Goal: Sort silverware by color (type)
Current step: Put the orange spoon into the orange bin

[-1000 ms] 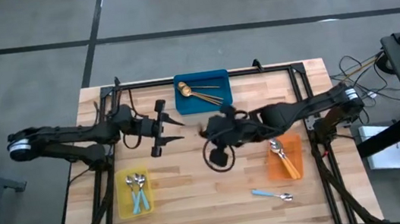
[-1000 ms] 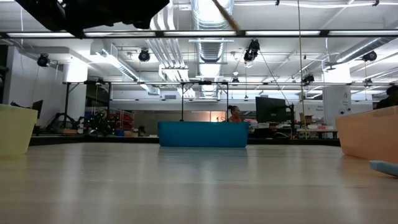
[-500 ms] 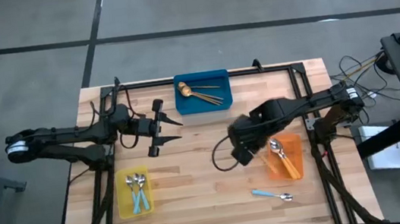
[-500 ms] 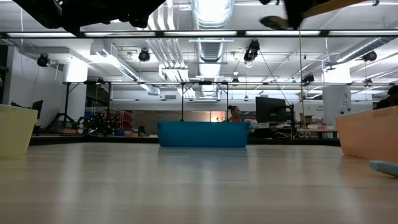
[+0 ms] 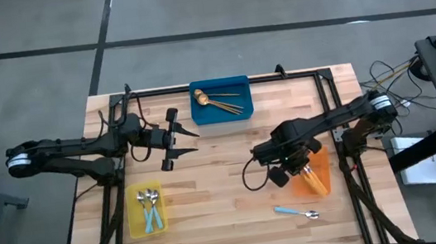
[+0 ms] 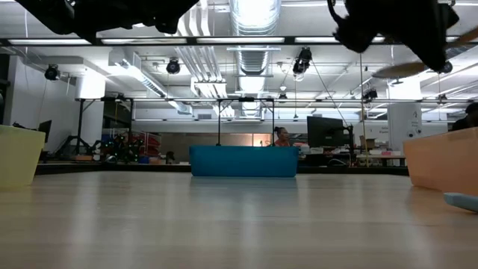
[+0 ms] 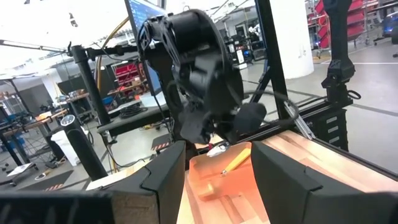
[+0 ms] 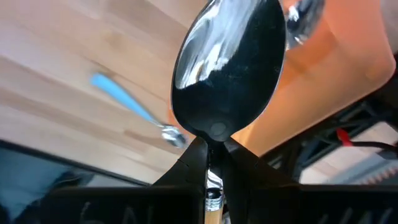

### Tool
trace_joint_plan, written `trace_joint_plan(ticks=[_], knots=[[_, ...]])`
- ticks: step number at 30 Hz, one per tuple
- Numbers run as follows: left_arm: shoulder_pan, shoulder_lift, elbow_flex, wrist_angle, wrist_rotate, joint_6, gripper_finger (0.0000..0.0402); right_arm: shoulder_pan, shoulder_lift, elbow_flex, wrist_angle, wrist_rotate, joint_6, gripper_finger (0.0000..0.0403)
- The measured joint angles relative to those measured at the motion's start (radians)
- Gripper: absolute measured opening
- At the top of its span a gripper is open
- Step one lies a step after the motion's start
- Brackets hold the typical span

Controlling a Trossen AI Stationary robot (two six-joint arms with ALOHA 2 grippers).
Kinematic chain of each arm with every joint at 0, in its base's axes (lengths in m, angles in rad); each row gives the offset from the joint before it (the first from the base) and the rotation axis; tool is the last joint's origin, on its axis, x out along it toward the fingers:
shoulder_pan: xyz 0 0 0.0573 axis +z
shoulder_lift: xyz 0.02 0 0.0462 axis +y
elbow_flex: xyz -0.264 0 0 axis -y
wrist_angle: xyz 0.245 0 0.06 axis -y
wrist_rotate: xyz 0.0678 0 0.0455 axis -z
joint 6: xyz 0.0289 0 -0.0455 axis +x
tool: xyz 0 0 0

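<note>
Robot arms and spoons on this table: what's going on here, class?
The robot is sorting spoons into coloured bins. The right gripper is shut on an orange-handled spoon and holds it over the orange bin, which already has spoons in it. The left gripper waits open above the bare table, holding nothing. Gold spoons lie in the blue bin, blue-handled ones in the yellow bin. One blue-handled spoon lies loose on the table.

Grey concrete floor outside; ceiling ducts and strip lights overhead.
</note>
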Motion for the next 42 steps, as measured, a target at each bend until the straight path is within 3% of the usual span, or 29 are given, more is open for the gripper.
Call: trace_joint_plan(ticks=[10,17,22,34,42], knots=[[0.0,0.0,0.0,-0.002,0.0,-0.002,0.0165,0.0,-0.079,-0.251,0.122,-0.085,-0.013,0.0015],[0.0,0.0,0.0,-0.005,0.0,-0.002,0.0165,0.0,-0.229,-0.447,0.283,-0.102,0.2,0.0015],[0.0,0.0,0.001,-0.002,0.0,-0.002,0.0165,0.0,-0.298,-0.543,0.292,-0.102,0.336,0.0015],[0.0,0.0,0.001,0.002,-0.001,-0.001,0.0165,-0.032,-0.293,-0.599,0.393,-0.083,0.321,0.0015],[0.0,0.0,0.002,0.001,-0.001,-0.001,0.0165,-0.087,-0.228,-0.597,0.395,-0.075,0.212,0.0015]])
